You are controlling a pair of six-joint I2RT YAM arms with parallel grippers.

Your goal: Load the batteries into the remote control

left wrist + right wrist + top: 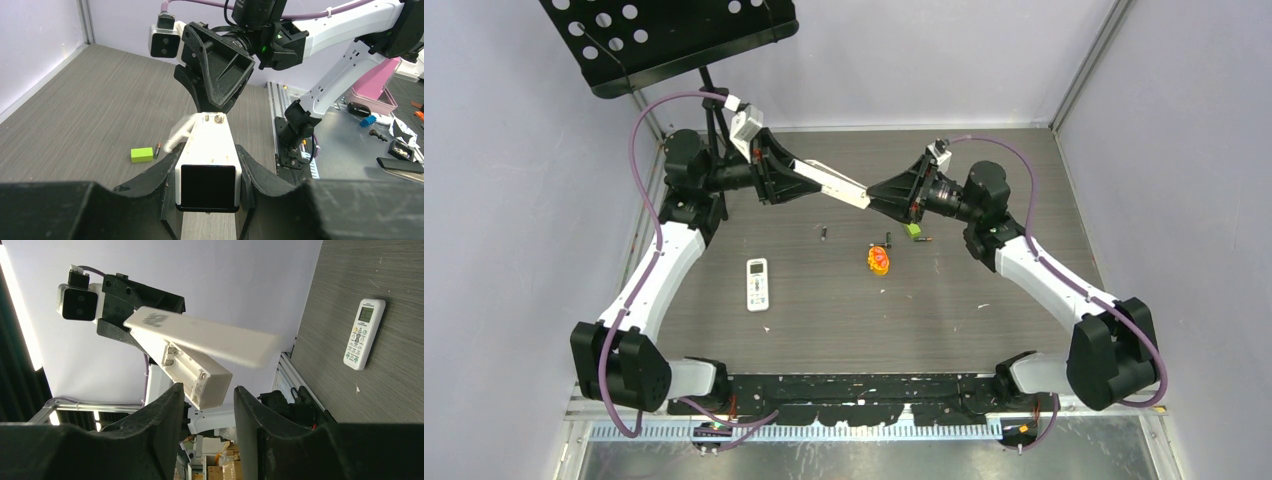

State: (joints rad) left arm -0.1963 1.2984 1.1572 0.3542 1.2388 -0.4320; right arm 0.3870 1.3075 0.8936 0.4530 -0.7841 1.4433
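Top external, remote (846,189) clamped in left hand (807,177)

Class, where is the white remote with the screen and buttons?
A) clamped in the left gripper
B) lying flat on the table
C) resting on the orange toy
B: the buttoned remote lies flat on the table; the left gripper holds a different, plain remote.

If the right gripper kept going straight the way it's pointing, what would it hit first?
The white remote held aloft by the left gripper. Its end sits between the right gripper's open fingers, so contact would likely come almost at once, though depth is unclear.
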